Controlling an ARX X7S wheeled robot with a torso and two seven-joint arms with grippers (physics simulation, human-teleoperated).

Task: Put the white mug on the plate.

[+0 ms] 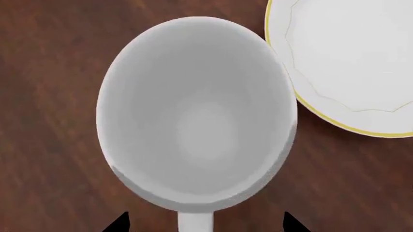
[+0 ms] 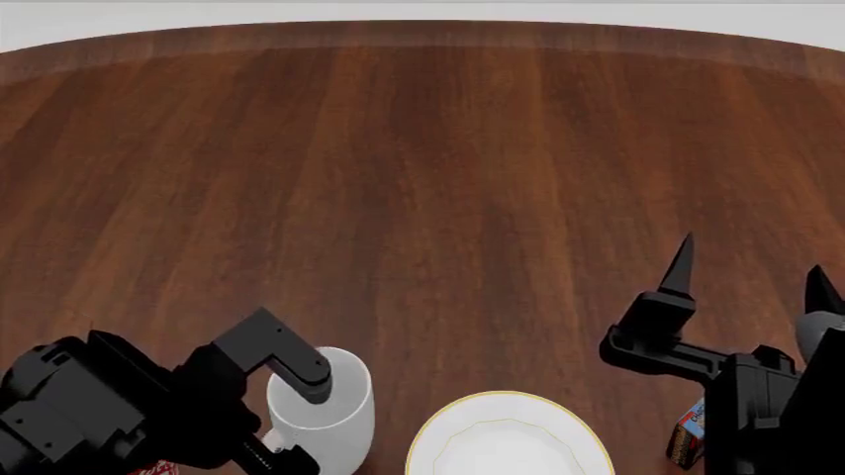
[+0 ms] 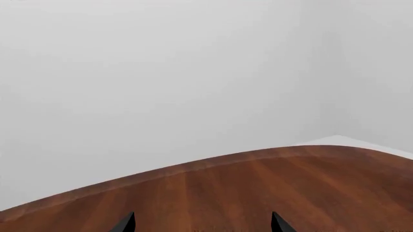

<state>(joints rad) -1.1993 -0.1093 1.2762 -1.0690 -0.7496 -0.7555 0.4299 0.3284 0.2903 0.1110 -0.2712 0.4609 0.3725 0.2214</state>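
Observation:
The white mug (image 1: 197, 116) stands upright on the dark wood table, and the left wrist view looks straight down into it. Its handle (image 1: 195, 222) lies between the two tips of my left gripper (image 1: 206, 223), which are spread wide and do not touch it. In the head view one left finger (image 2: 301, 368) crosses the mug (image 2: 330, 411) at its rim. The plate (image 2: 509, 440), white with a thin gold rim, lies just to the mug's right with a narrow gap between them, and is empty. My right gripper (image 2: 750, 272) is open and raised over the table at the right, holding nothing.
A small colourful box (image 2: 687, 437) lies by the right arm at the table's near edge. A bit of red (image 2: 152, 468) shows under the left arm. The table's far edge (image 3: 193, 166) meets a plain white wall.

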